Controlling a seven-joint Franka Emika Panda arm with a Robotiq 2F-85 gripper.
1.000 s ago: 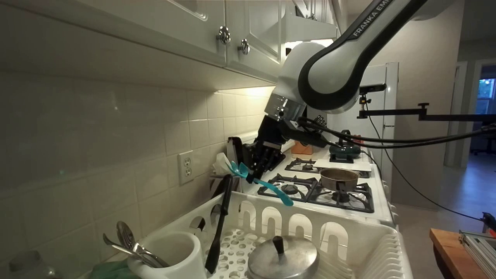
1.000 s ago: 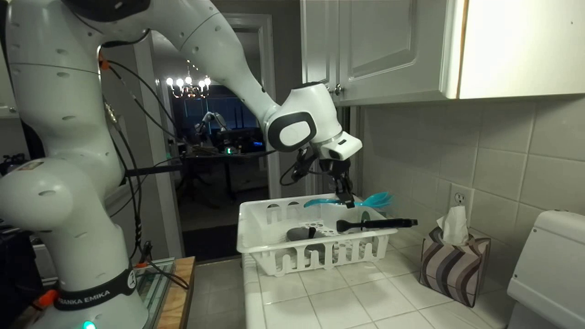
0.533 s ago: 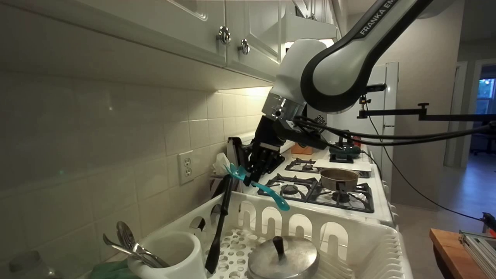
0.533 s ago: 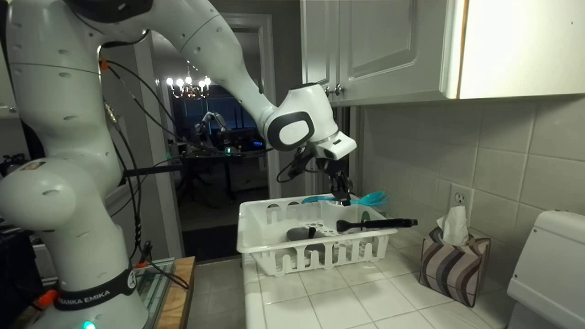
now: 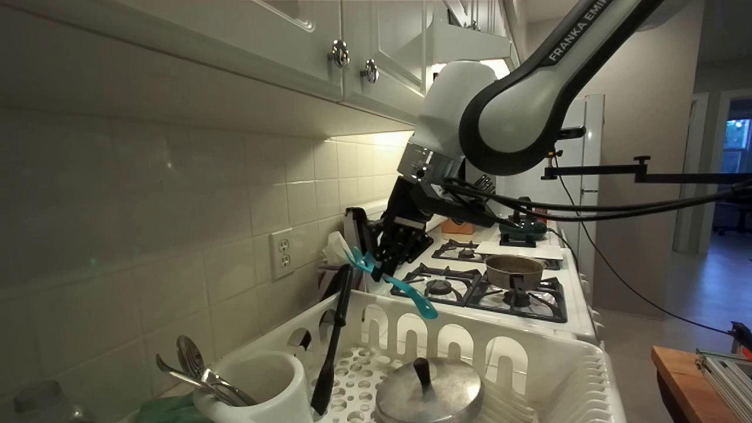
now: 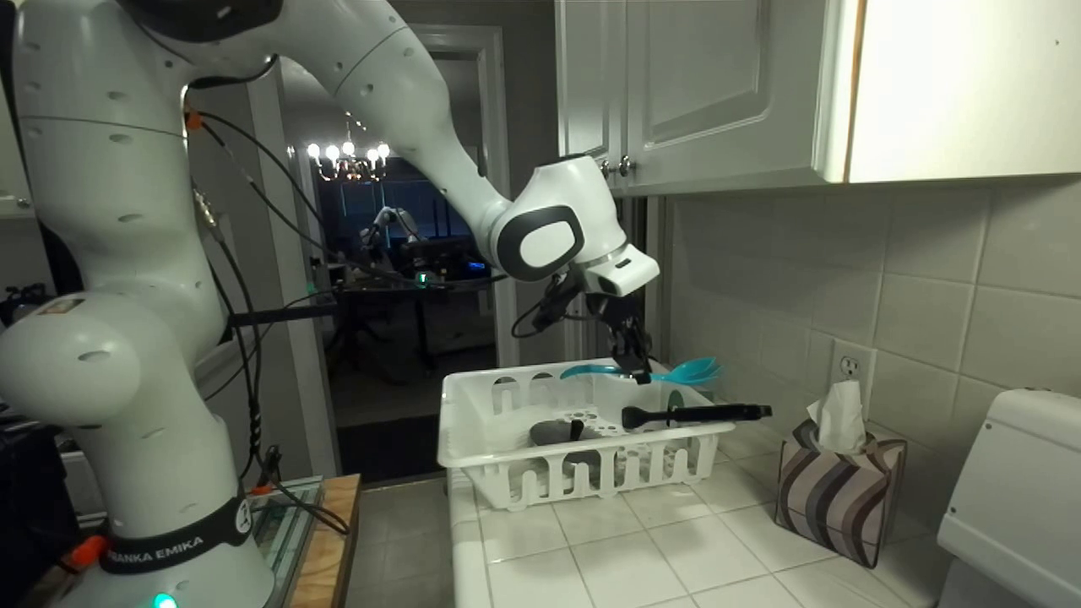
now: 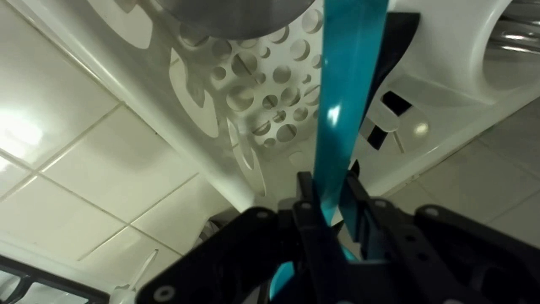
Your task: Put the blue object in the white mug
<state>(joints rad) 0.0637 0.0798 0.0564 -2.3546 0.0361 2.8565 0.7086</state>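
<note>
A robot arm's (image 6: 414, 110) fingers (image 7: 306, 212) hold the blue utensil (image 7: 346, 84) pinched near its middle, its prongs on the wall (image 5: 205, 194) side of the fingers and its handle on the other. Below the fingers I see a white rack (image 5: 546, 352) on a tiled tabletop (image 6: 608, 549). The mug (image 5: 282, 405), with spoons (image 5: 190, 355) in it, sits lower than the fingers and apart from them. Also beneath them, a black utensil (image 5: 331, 352) leans on the rack's edge and a lid (image 5: 446, 390) lies inside.

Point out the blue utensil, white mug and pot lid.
Blue utensil (image 7: 343, 90): wrist view, on its handle.
White mug (image 5: 286, 406): an exterior view, on its outer wall.
Pot lid (image 5: 439, 395): an exterior view, on its metal top.
</note>
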